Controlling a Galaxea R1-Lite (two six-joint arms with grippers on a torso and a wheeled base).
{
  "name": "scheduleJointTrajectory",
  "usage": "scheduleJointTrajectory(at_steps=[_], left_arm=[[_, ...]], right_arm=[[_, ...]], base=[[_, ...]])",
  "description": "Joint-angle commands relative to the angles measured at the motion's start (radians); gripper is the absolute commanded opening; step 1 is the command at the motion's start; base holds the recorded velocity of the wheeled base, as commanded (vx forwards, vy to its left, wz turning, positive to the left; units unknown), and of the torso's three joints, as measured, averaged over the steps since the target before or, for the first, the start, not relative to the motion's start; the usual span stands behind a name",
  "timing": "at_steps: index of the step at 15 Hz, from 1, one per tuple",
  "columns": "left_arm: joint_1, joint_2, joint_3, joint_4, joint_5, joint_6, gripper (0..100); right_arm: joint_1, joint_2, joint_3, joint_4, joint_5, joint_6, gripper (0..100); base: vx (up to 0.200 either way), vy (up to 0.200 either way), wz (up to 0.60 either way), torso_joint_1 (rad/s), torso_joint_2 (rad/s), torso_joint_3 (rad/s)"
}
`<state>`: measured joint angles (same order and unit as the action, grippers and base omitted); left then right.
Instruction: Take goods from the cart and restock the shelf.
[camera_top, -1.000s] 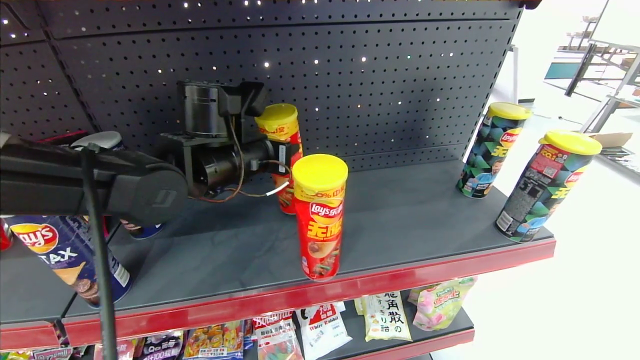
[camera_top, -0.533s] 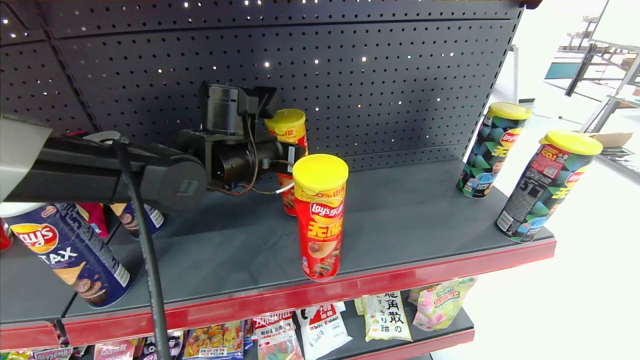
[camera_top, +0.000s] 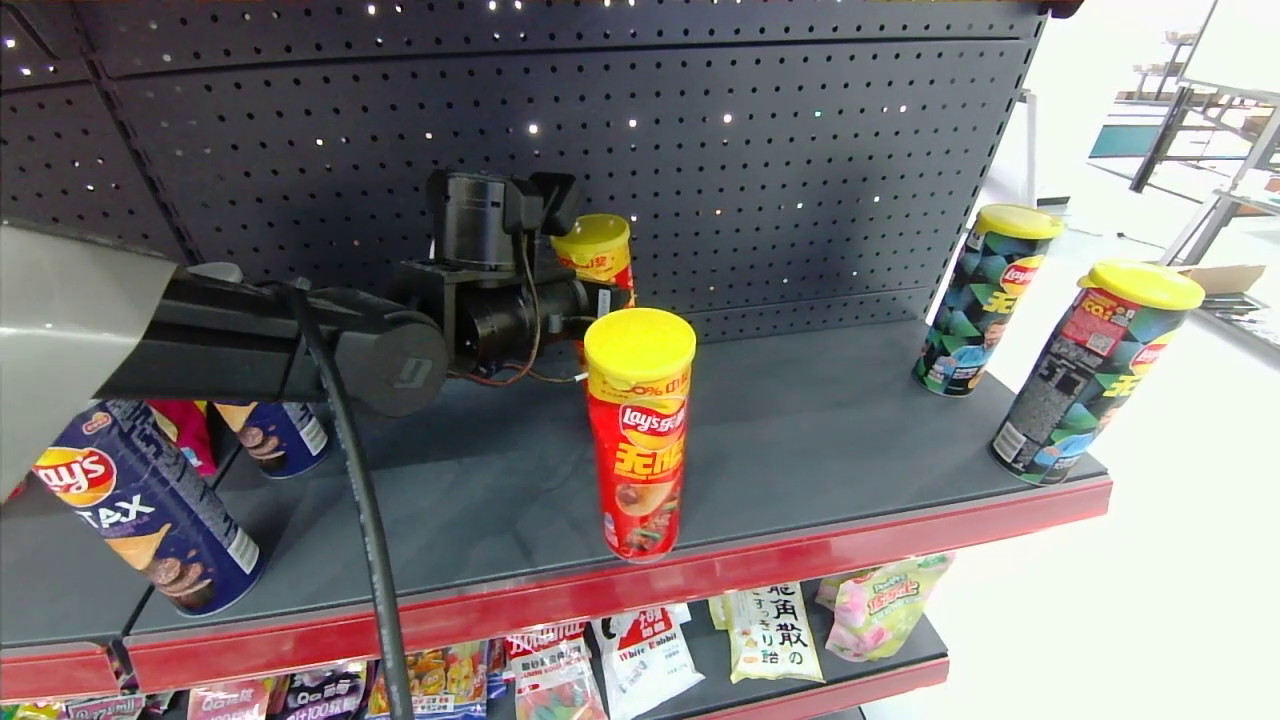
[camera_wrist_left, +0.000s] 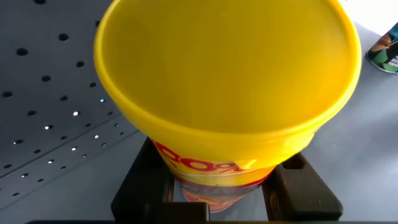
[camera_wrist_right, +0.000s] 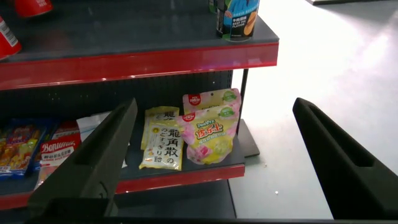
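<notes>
Left gripper (camera_top: 598, 298) holds a red can (camera_top: 597, 255) at the back of the shelf (camera_top: 800, 420).
Head view: the jaws are closed on the upright can, behind the front can (camera_top: 640, 430), probably to fill the back row; its base is hidden. Left wrist view: the yellow lid (camera_wrist_left: 227, 68) rises above the jaws, with the can's body pinched between them. Right wrist view: the right gripper (camera_wrist_right: 216, 106) is wide open and empty, with snack bags (camera_wrist_right: 208, 134) beyond its jaws.

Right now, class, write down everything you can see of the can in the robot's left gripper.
The can is a red tube with a yellow plastic-looking lid, shut. It is roughly upright at the back of the shelf, close to the pegboard. The left gripper clamps its body from both sides. Its base is hidden.
</notes>
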<state>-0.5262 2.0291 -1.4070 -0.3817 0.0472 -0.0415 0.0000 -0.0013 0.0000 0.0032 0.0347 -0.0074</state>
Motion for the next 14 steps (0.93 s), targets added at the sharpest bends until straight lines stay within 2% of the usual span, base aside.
scheduleJointTrajectory(at_steps=[1, 14], left_arm=[[-0.003, 0.010, -0.006, -0.002, 0.000, 0.000, 0], [-0.005, 0.026, -0.013, -0.005, -0.003, 0.006, 0]], right_arm=[[0.000, 0.001, 0.000, 0.000, 0.001, 0.000, 100], [0.000, 0.001, 0.000, 0.000, 0.001, 0.000, 100]], base=[[0.000, 0.000, 0.00, 0.000, 0.00, 0.000], [0.000, 0.000, 0.00, 0.000, 0.00, 0.000]])
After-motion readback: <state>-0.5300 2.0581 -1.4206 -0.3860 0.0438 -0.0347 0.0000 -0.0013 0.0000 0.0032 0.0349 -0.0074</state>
